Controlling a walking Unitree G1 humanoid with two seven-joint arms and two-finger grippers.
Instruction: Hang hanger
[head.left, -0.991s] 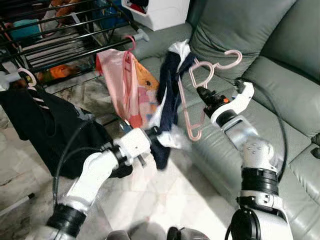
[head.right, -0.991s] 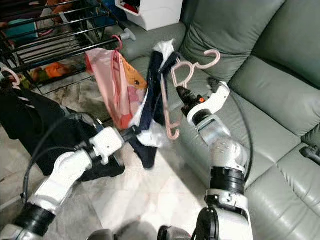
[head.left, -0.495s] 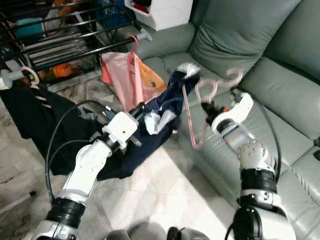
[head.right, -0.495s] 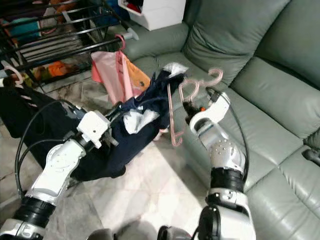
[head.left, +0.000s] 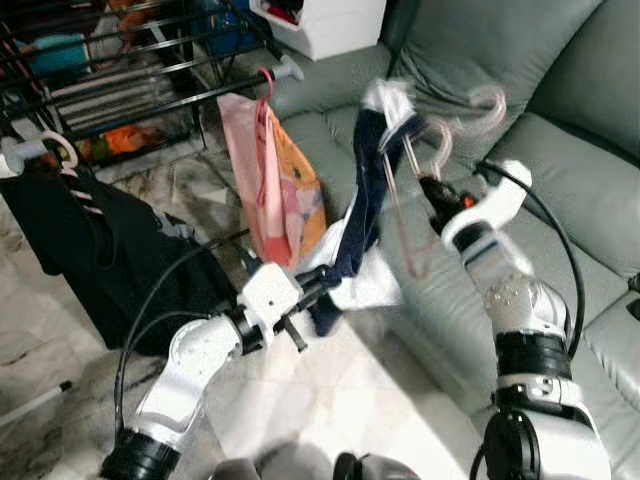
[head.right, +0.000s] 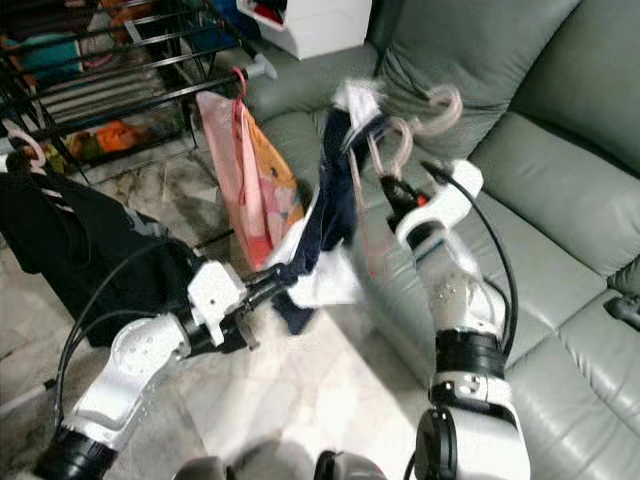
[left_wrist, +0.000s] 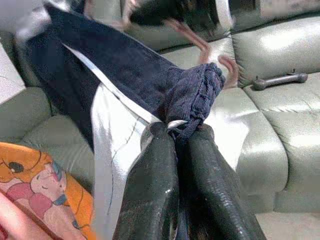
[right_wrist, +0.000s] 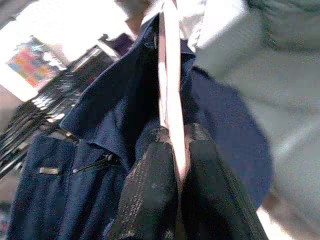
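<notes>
1. Hanger (head.left: 432, 160), pink and blurred, is now held high again in front of the grey sofa (head.left: 560, 190); half a second ago it hung lower and nearer the sofa seat.
2. The sofa fills the right side, with its cushion (head.left: 470, 60) behind the hanger's hook.
3. A black drying rack (head.left: 120, 70) stands at the upper left, with a pink garment (head.left: 270, 180) hanging from its end on a red hook and a black garment (head.left: 80, 250) draped lower left.
4. The navy garment (head.left: 360, 210), with white lining, now hangs nearly vertical from the hanger; earlier it was stretched out sideways toward the left arm.
5. The right gripper (right_wrist: 175, 165) is clenched on a pink bar of the hanger, forearm raised upward from the elbow over the sofa edge.
6. The left gripper (left_wrist: 177, 145) is clamped on a bunched fold of the navy garment's lower end; it has moved slightly toward the middle, arm reaching forward above the marble floor (head.left: 330, 400).
</notes>
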